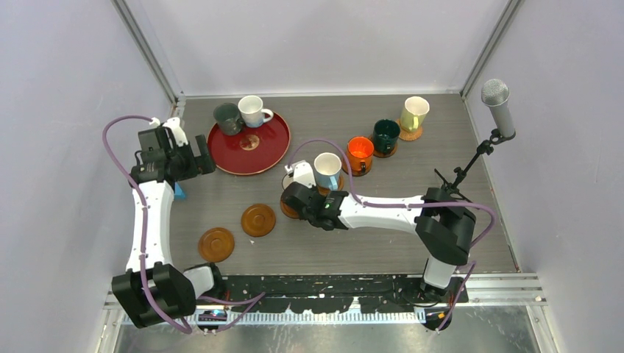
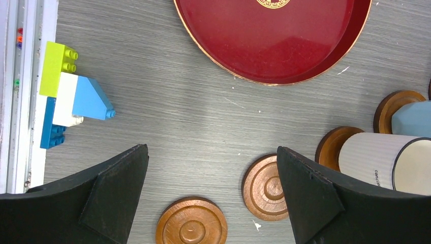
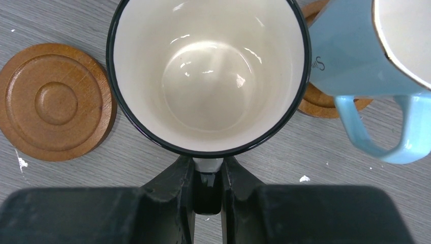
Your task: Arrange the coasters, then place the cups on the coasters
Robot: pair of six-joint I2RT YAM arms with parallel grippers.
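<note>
My right gripper [image 3: 207, 165] is shut on the handle of a white cup with a black rim [image 3: 208, 76]. That cup [image 2: 378, 163] is over a coaster [image 2: 331, 144] beside the light blue cup [image 1: 327, 170]; I cannot tell whether it touches the coaster. From above, the right gripper [image 1: 296, 197] hides most of it. Two bare coasters [image 1: 258, 220] [image 1: 215, 244] lie at front left. The orange cup [image 1: 360, 153], dark teal cup [image 1: 385, 136] and pale yellow cup [image 1: 414, 114] stand on coasters. My left gripper [image 2: 211, 152] hangs open and holds nothing, near the red tray [image 1: 271, 151].
A dark grey-green cup [image 1: 228, 118] and a white cup [image 1: 254, 110] stand at the tray's back. Toy bricks [image 2: 71, 94] lie by the left wall. A microphone on a stand [image 1: 497, 103] rises at the right edge. Walls close in the table.
</note>
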